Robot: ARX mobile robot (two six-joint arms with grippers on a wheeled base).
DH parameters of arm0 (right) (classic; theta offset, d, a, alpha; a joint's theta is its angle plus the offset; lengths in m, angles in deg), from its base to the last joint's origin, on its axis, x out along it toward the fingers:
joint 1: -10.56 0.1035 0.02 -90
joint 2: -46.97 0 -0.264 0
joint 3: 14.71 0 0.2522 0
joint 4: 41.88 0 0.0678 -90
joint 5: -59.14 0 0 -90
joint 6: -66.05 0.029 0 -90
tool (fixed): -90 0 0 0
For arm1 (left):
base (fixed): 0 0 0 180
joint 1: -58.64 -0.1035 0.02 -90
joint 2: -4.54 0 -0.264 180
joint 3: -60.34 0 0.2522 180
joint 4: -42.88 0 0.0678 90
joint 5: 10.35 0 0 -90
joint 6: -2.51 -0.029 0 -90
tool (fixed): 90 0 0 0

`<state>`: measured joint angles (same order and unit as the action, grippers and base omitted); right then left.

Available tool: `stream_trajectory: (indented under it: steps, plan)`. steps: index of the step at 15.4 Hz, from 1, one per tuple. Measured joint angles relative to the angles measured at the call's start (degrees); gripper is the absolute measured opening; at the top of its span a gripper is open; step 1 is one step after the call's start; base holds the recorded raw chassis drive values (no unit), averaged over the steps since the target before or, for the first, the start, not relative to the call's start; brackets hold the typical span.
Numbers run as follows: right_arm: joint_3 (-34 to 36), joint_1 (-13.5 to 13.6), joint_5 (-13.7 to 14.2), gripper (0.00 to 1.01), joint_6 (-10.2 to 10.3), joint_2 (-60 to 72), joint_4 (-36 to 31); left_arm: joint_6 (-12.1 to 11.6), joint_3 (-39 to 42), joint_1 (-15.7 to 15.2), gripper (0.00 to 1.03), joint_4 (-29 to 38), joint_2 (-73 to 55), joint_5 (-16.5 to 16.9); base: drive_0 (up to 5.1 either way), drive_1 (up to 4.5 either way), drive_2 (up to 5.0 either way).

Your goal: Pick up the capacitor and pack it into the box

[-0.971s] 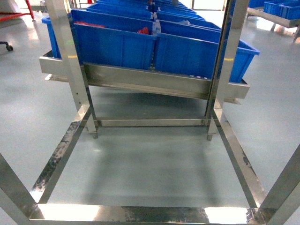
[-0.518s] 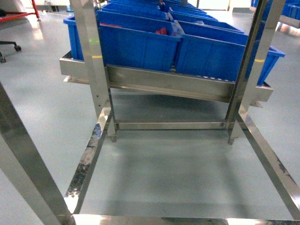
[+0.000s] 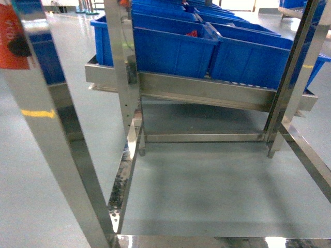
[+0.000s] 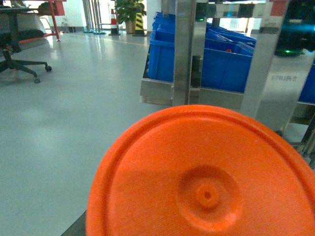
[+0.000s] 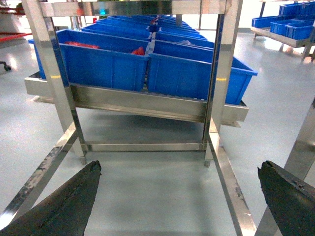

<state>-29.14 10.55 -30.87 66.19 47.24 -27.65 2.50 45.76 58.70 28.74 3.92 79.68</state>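
The right claw (image 5: 179, 196) is hanging wide open before blue bins (image 5: 147, 64) sitting on a steel rack (image 5: 142, 103); the left claw is holding an orange disc (image 4: 206, 177), filling its view.

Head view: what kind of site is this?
Likely a factory or warehouse floor: rows of blue plastic bins on a sloped stainless steel rack, over a smooth grey coated floor.
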Motion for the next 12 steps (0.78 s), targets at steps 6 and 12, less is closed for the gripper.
stream_trajectory:
  steps: [6, 12]
  plan:
    - [0.0, 0.0, 0.0, 0.98, 0.0, 0.0, -0.22, 0.0, 0.0, 0.0, 0.43, -0.04, 0.0, -0.13, -4.7, 1.36, 3.7]
    - [0.0, 0.0, -0.02, 0.98, 0.0, 0.0, -0.09, 0.0, 0.0, 0.0, 0.43, -0.04, 0.0, -0.07, -4.8, 1.43, 3.5]
